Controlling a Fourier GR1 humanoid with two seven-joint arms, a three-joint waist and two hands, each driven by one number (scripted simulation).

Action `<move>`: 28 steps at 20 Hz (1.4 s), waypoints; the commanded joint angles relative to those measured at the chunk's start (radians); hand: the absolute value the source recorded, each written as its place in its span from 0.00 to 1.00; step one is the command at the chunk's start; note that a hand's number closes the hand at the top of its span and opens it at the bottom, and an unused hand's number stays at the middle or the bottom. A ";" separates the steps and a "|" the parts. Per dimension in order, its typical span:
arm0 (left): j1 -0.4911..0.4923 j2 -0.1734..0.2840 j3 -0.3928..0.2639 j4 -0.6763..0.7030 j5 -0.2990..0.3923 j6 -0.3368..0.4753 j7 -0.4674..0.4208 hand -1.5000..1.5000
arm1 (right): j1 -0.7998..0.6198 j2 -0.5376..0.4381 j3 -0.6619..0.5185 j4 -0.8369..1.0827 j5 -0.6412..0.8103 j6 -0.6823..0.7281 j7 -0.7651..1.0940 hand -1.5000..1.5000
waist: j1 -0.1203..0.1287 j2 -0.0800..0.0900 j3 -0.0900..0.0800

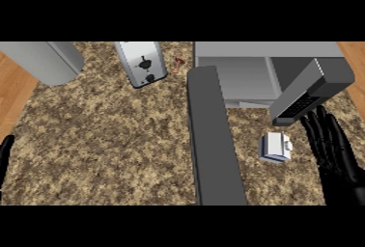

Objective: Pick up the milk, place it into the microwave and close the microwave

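Milk (276,147) sits on the speckled granite counter (107,140), a small white carton at about four o'clock from the middle of the head view, in front of the open microwave (246,72). The microwave fills the one o'clock part of the view, its cavity showing pale grey, and its door (212,140) swings out toward the robot as a long dark slab running from twelve down to six o'clock, just left of the carton.

The right hand (329,144) comes in at four o'clock, fingers straight and spread, holding nothing; it lies just beside the milk on the carton's right, not touching as far as I can tell. The left hand (6,154) shows only as a dark sliver at nine o'clock, resting at the edge, too little visible to tell its fingers.

A steel toaster (141,62) stands at eleven o'clock, with a grey upright appliance (43,60) at ten.

I judge the pick-up is the step in hand: the hand next needs to slide left and curl round the carton before lifting it toward the cavity.
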 commanded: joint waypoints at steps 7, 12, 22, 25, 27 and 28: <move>0.167 -0.047 0.058 -0.081 0.071 -0.112 -0.048 0.00 | -0.040 -0.021 -0.098 0.222 -0.034 0.024 -0.133 0.00 | 0.006 0.001 0.000; 0.114 -0.035 0.092 -0.046 0.076 -0.108 -0.022 0.00 | 0.030 0.043 -0.071 0.341 0.014 -0.036 -0.262 0.00 | 0.001 0.001 0.000; 0.141 -0.049 0.142 -0.104 0.115 -0.157 0.033 0.00 | -0.047 -0.029 -0.245 0.602 -0.032 -0.025 -0.394 0.00 | -0.001 0.001 0.000; 0.141 -0.056 0.152 -0.154 0.142 -0.163 0.054 0.00 | -0.120 -0.090 -0.308 0.719 -0.059 0.008 -0.416 0.00 | 0.001 0.002 0.001; 0.193 -0.062 0.197 -0.119 0.166 -0.215 0.014 0.00 | -0.127 -0.033 -0.282 0.843 -0.021 -0.034 -0.537 0.00 | 0.005 0.002 0.001; 0.129 -0.034 0.211 -0.080 0.174 -0.202 0.023 0.00 | -0.121 -0.093 -0.315 0.884 -0.044 0.027 -0.575 0.00 | 0.002 0.002 0.001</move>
